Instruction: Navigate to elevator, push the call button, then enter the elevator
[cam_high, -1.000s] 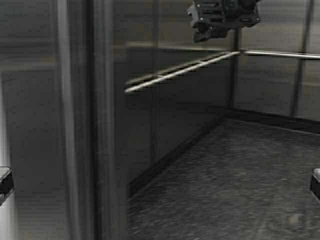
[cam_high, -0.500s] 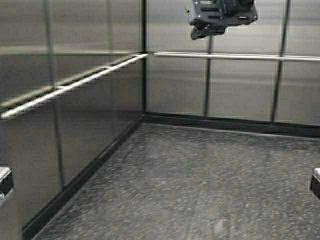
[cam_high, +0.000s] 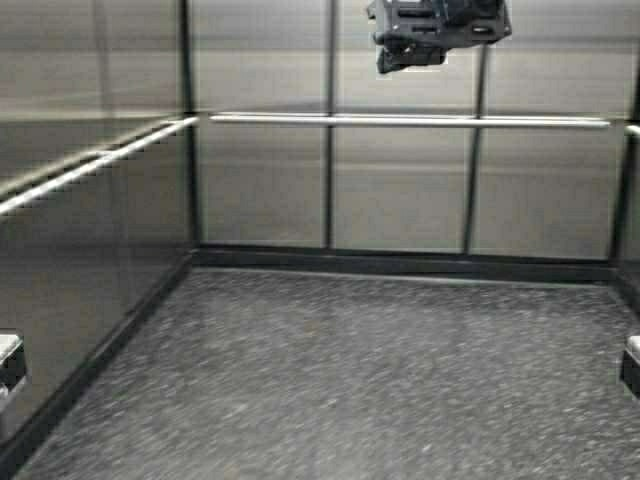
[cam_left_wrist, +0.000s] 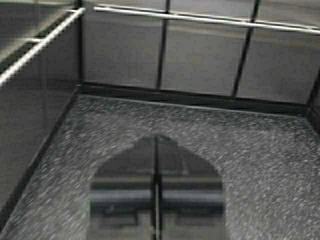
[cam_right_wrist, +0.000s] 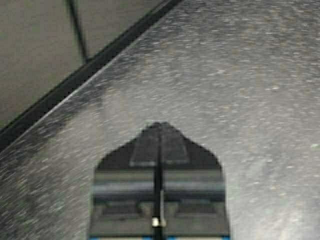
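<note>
I am inside the elevator cabin. Its steel-panelled back wall (cam_high: 400, 190) faces me, with a horizontal tubular handrail (cam_high: 400, 120) across it. A second handrail (cam_high: 90, 165) runs along the left wall. The doors and the call button are out of view. My left gripper (cam_left_wrist: 156, 142) is shut and empty, held high over the speckled floor (cam_left_wrist: 250, 150) and pointing at the back wall. My right gripper (cam_right_wrist: 160, 127) is shut and empty over the floor, near a wall's dark skirting (cam_right_wrist: 75, 80). In the high view my right gripper shows at the top and slivers of the arms show at the left edge (cam_high: 8, 365) and right edge (cam_high: 632, 365).
A dark speckled floor (cam_high: 380, 380) lies between me and the back wall. A black skirting (cam_high: 400, 262) runs along the foot of the walls. The left wall (cam_high: 60, 280) is close on my left. A black piece of the robot's own hardware (cam_high: 440, 30) hangs at the top.
The robot has moved: it drove past the door jamb into the cabin and turned right, so the back-left corner slid leftward and the back wall now faces me. The arms kept still.
</note>
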